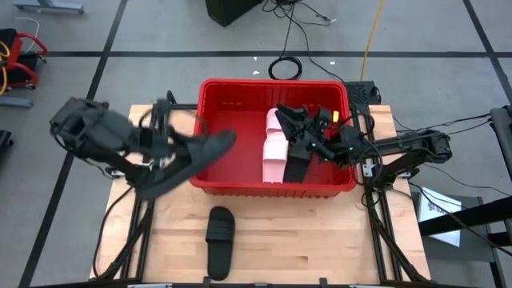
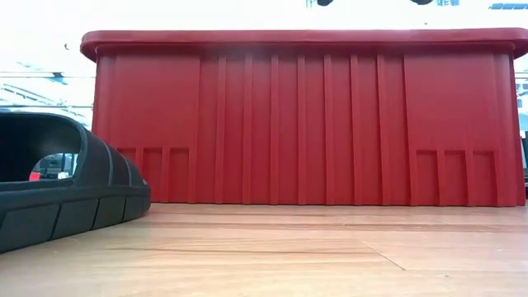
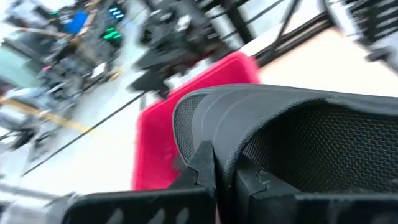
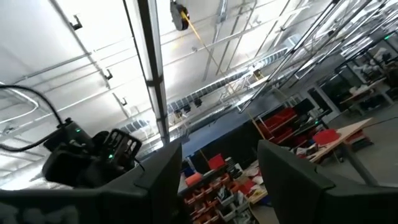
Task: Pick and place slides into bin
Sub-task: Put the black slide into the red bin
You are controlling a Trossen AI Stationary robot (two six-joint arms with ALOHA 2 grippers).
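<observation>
On wooden table (image 1: 320,240): bin (image 1: 240,92), black slide (image 1: 219,240).

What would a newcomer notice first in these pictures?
First the big red bin at the table's far middle, with a pink slide and a black one inside. Next, the left gripper, shut on a black slide carried over the bin's left rim. The right gripper is open above the bin; another black slide lies near the front.
</observation>
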